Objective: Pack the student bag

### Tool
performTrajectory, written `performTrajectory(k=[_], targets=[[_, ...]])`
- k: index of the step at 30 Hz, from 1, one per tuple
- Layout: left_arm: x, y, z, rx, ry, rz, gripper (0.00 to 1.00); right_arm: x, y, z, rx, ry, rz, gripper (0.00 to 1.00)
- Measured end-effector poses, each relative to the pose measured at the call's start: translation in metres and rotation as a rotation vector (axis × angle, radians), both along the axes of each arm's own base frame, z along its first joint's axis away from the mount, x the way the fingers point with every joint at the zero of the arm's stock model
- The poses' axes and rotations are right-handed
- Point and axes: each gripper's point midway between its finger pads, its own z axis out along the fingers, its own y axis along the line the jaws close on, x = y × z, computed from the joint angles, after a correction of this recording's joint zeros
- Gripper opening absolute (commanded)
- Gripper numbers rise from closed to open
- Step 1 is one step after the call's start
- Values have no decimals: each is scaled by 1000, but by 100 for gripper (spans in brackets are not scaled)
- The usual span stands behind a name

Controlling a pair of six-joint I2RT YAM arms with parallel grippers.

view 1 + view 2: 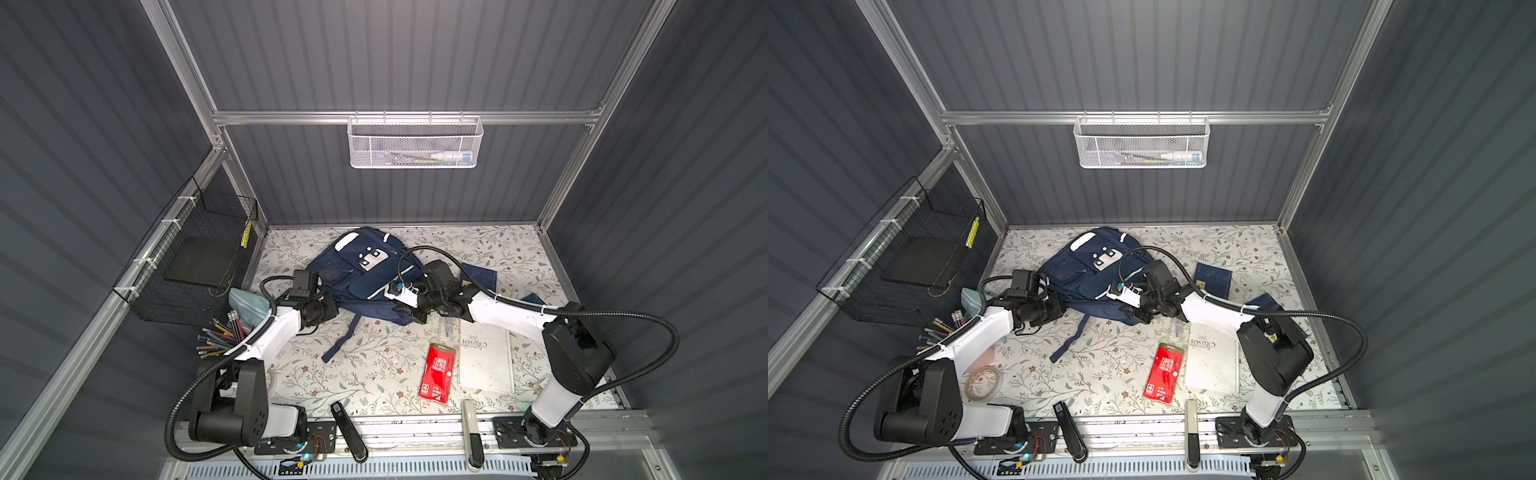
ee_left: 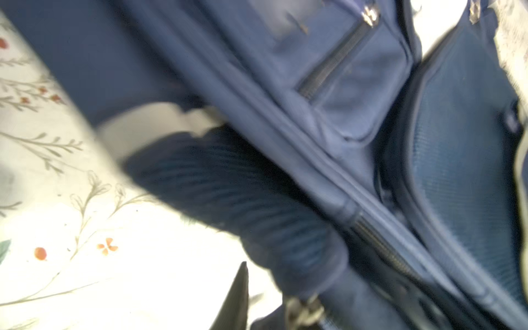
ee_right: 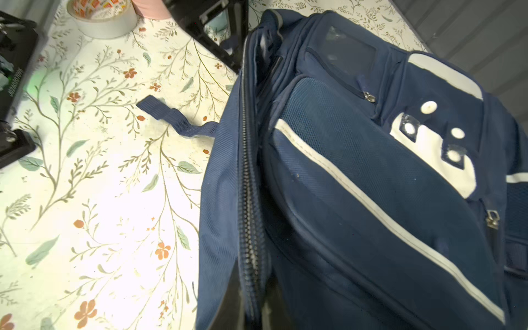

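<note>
The floral table (image 1: 374,374) fills the booth floor. The student bag (image 1: 365,274) lies on it toward the back, front side up, between the two arms. It is navy cloth with several zipped pockets, a white stripe slanting across a mesh panel, and white patches with round dots near the top. One strap (image 1: 340,340) trails forward over the table.

By the right arm lies a white book (image 1: 484,357) whose cover reads "Crusoe". Just beside it is a red packet (image 1: 436,372), its print too small to read. A tape roll (image 1: 982,380) shows near the left arm's base. The right wrist view catches it too, and that view shows the bag's clear window pocket and metal zip pulls.

The right gripper (image 1: 409,313) straddles the bag's long zipped edge, but I cannot tell whether it pinches. The left gripper (image 1: 330,309) is at the bag's left side. Its own view is blurred, so I cannot tell its grip.
</note>
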Motion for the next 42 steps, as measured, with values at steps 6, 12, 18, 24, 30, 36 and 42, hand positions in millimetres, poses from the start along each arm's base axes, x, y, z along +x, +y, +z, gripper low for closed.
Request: performTrajectory(k=[6, 12, 18, 24, 30, 36, 42], targets=[[0, 0, 17, 19, -34, -5, 82, -9, 9, -6, -15, 40, -84, 63], [-10, -49, 76, 27, -158, -135, 100, -9, -46, 19, 40, 126, -439, 79], [-53, -173, 114, -171, -238, -440, 100, 1, -155, 70, 293, 270, -912, 87], [-90, -273, 80, -262, -137, -633, 89, -26, -241, 33, 310, 447, -1254, 88], [-129, -356, 34, -322, -25, -772, 72, -46, -299, -20, 282, 660, -1521, 90], [-138, -385, -12, -325, 60, -795, 69, -61, -319, -53, 234, 787, -1637, 90], [-139, -392, -20, -341, 80, -784, 61, -65, -323, -71, 179, 829, -1669, 86]])
